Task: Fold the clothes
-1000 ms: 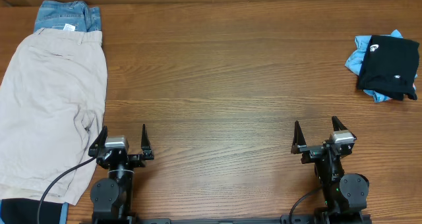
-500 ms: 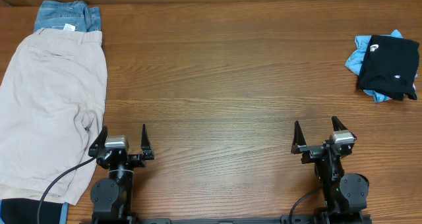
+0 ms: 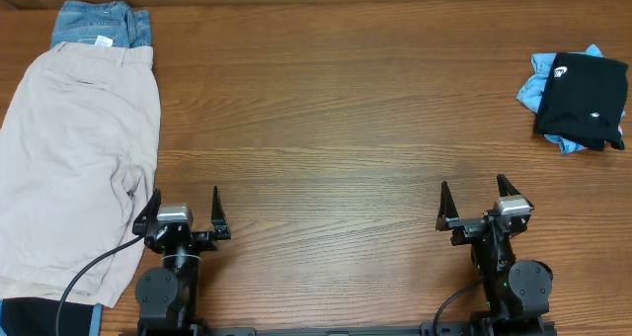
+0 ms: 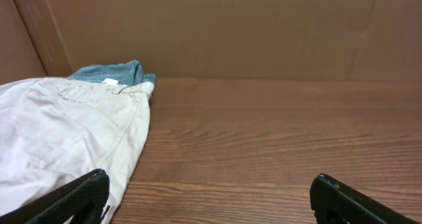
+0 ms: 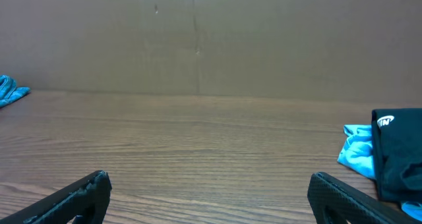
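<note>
Beige shorts (image 3: pixel 74 163) (image 4: pixel 59 135) lie spread flat along the table's left side, on top of blue denim (image 3: pixel 101 25) (image 4: pixel 112 73) that sticks out at the far end. At the far right, a folded black T-shirt (image 3: pixel 585 99) (image 5: pixel 399 155) with a small white logo rests on a light-blue tee (image 3: pixel 538 84) (image 5: pixel 356 151). My left gripper (image 3: pixel 184 206) (image 4: pixel 210 188) stands open at the near edge, just right of the shorts, holding nothing. My right gripper (image 3: pixel 476 198) (image 5: pixel 210 184) is open and empty too, near the front right, well short of the black T-shirt.
A brown wall (image 4: pixel 231 26) backs the wooden table (image 3: pixel 336 128). A dark and blue fabric edge (image 3: pixel 39 316) shows at the front left corner under the shorts. A black cable (image 3: pixel 89 272) runs from the left arm over the shorts.
</note>
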